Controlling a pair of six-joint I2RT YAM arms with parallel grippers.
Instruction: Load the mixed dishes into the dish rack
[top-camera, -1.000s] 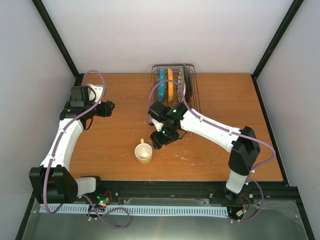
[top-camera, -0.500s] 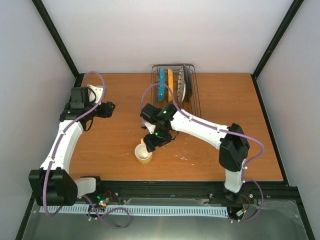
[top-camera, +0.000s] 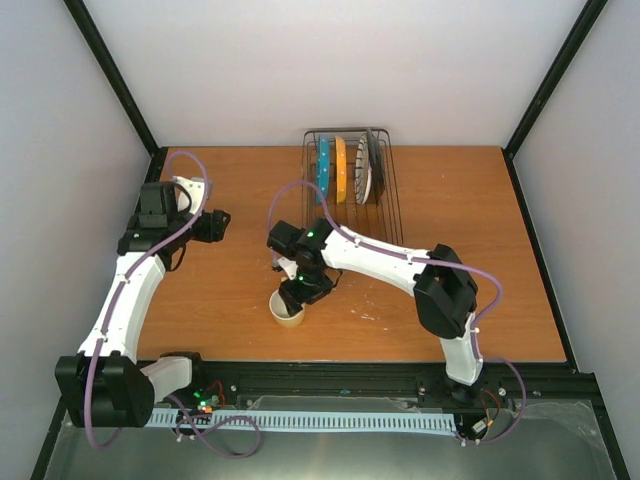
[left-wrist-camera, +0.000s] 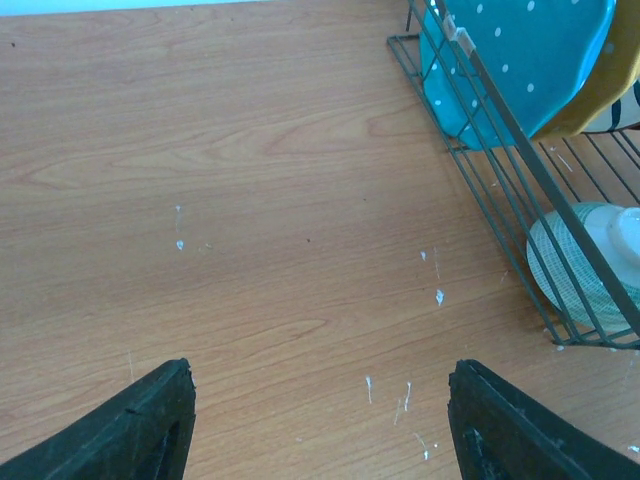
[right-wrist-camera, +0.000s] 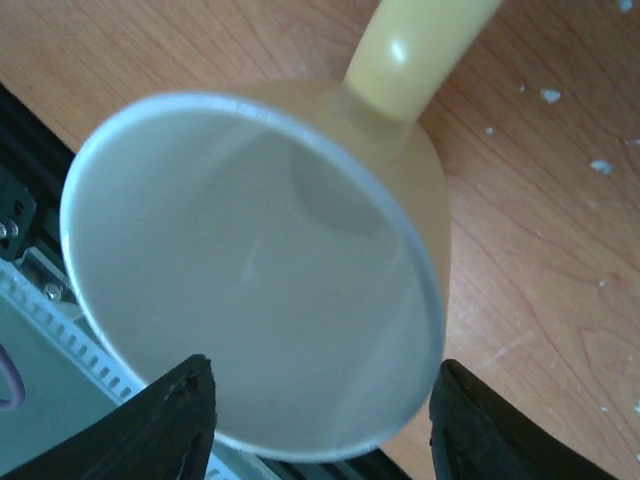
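Observation:
The cream-yellow mug (top-camera: 288, 311) stands upright on the table near the front edge, its handle pointing away. My right gripper (top-camera: 301, 291) is open right above it; in the right wrist view its fingers straddle the mug (right-wrist-camera: 250, 280), the gripper (right-wrist-camera: 320, 378) not closed on it. The dish rack (top-camera: 392, 192) stands at the back with the teal dotted plate (top-camera: 323, 168), yellow-orange plate (top-camera: 341, 167) and striped plate (top-camera: 363, 178) on edge inside. My left gripper (top-camera: 219, 222) is open and empty over bare table (left-wrist-camera: 320, 385), left of the rack (left-wrist-camera: 500, 135). The mint-green bowl (left-wrist-camera: 575, 265) lies in the rack.
The black front rail (top-camera: 340, 378) runs just in front of the mug and also shows in the right wrist view (right-wrist-camera: 20, 215). Small white specks dot the wooden table (top-camera: 200, 290). Walls close the left, back and right sides.
My right gripper has moved left and toward the front, from beside the mug to directly over it. My left arm has shifted only slightly.

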